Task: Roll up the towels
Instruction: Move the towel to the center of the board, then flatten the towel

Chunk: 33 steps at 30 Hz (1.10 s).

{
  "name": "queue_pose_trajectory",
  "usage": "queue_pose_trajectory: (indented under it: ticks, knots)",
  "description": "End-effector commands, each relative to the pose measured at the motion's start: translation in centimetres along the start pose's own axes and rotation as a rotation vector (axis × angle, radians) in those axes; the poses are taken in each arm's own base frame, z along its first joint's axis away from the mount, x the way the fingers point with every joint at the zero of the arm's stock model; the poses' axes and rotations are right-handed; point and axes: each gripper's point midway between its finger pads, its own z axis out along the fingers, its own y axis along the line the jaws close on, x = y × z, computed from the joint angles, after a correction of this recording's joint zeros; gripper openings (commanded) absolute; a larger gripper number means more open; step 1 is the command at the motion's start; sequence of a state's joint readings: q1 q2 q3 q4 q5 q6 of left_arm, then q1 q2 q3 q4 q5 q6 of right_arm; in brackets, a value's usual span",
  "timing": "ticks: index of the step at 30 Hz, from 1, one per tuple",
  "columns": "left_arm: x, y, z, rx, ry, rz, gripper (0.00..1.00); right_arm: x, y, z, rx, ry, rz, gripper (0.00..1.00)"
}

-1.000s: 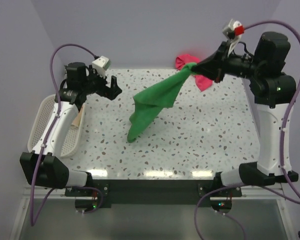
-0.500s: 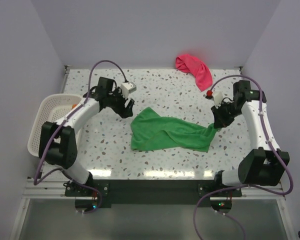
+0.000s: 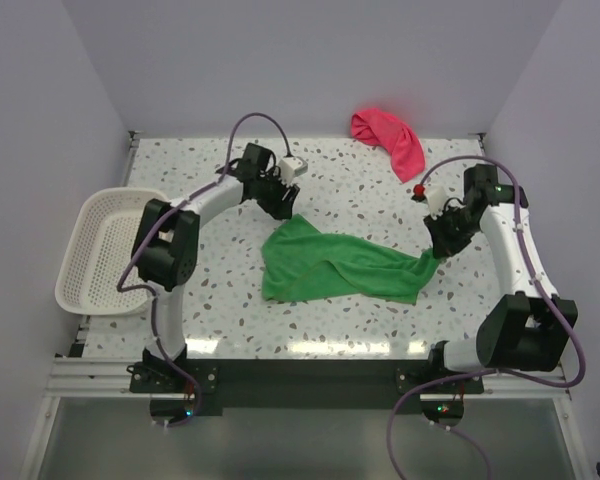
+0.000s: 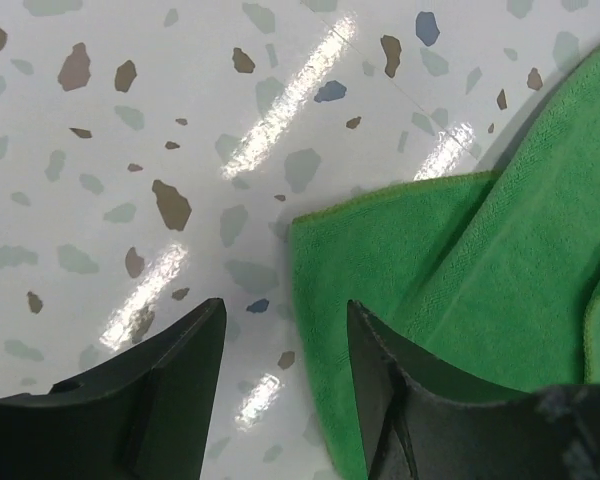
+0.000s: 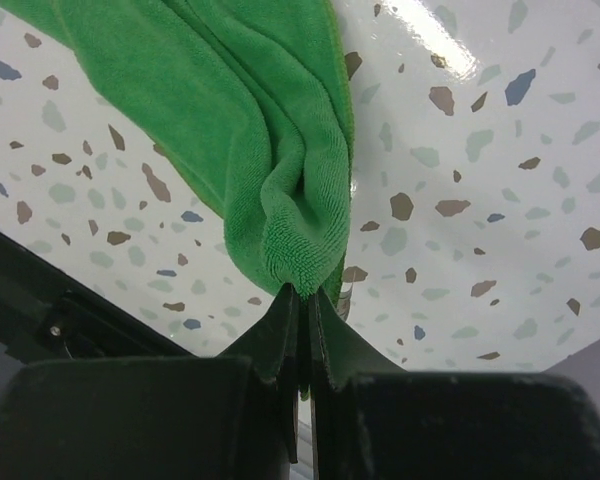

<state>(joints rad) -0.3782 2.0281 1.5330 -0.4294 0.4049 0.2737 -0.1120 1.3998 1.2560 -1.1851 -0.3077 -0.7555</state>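
Note:
A bright green towel lies crumpled lengthwise on the speckled table. My right gripper is shut on its right end, and the cloth bunches out from between the fingertips. My left gripper is low over the towel's far left corner. It is open, with one finger over the green edge and the other over bare table. A pink-red towel lies in a heap at the back right, away from both grippers.
A white mesh basket sits at the table's left edge. Lilac walls close in the back and both sides. The right arm's base and cable stand along the right edge.
The green towel, held up in the air by the right gripper a second ago, now lies on the table. The left arm has swung from beside the basket to the towel's far left corner.

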Motion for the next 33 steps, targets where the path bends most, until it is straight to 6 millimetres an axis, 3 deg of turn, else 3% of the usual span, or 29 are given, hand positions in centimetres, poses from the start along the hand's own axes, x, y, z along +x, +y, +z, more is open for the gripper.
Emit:
queue_pose_trajectory:
  ticks: [1, 6, 9, 10, 13, 15, 16, 18, 20, 22, 24, 25, 26, 28, 29, 32, 33]
  knots:
    - [-2.1, 0.1, 1.6, -0.017, -0.04, -0.003, 0.57, -0.4, -1.6, -0.6, 0.099, -0.015, 0.012, 0.0]
    - [-0.8, -0.5, 3.9, -0.023, 0.0, -0.012, 0.49, -1.2, -2.3, -0.6, 0.124, -0.033, 0.035, 0.0]
    - [-0.4, -0.4, 4.2, -0.029, 0.016, -0.034, 0.34, -1.8, -2.7, -0.7, 0.131, -0.045, 0.042, 0.01]
    - [-0.5, -0.4, 4.1, -0.031, 0.016, -0.033, 0.2, -2.1, -3.0, -0.9, 0.14, -0.053, 0.044, 0.01]
    - [-1.6, 1.7, 2.0, -0.095, -0.014, -0.055, 0.0, -3.1, -3.9, -1.1, 0.168, -0.08, 0.058, 0.01]
    - [-3.4, 2.7, -0.7, -0.104, -0.079, -0.073, 0.0, -3.9, -4.5, -1.1, 0.175, -0.1, 0.061, 0.01]
    - [-3.7, 4.2, -2.3, -0.119, -0.108, -0.094, 0.0, -4.7, -4.8, -1.5, 0.184, -0.122, 0.059, 0.01]
    - [-5.3, 4.2, -5.6, -0.117, -0.179, -0.057, 0.0, -5.7, -5.3, -1.8, 0.188, -0.151, 0.059, 0.01]
    - [-5.2, 3.5, -8.4, -0.136, -0.206, 0.04, 0.0, -7.1, -5.5, -1.8, 0.166, -0.182, 0.056, 0.0]
    - [-4.7, 1.6, -9.5, -0.108, -0.217, 0.125, 0.0, -7.8, -5.6, -1.6, 0.135, -0.193, 0.05, 0.0]
    - [-2.2, -1.4, -10.1, -0.054, -0.184, 0.217, 0.0, -7.9, -5.3, -1.2, 0.103, -0.186, 0.041, 0.0]
    - [-1.4, -3.9, -9.6, -0.01, -0.159, 0.279, 0.0, -7.7, -5.2, -0.7, 0.085, -0.179, 0.031, 0.0]
    - [1.5, -5.4, -9.3, 0.003, -0.102, 0.357, 0.0, -7.3, -5.2, -0.2, 0.074, -0.163, 0.033, 0.0]
    - [4.3, -8.7, -8.4, 0.051, -0.047, 0.465, 0.0, -6.4, -4.9, 1.0, 0.053, -0.133, 0.028, 0.0]
    - [7.4, -9.7, -8.1, 0.068, 0.007, 0.529, 0.02, -5.9, -5.0, 1.3, 0.061, -0.113, 0.025, 0.0]
    - [12.7, -13.8, -7.9, 0.185, 0.117, 0.671, 0.43, -4.1, -5.2, 2.6, 0.078, -0.063, 0.012, 0.01]
    - [13.3, -14.7, -8.1, 0.209, 0.129, 0.699, 0.55, -3.9, -5.4, 2.7, 0.097, -0.063, 0.001, 0.01]
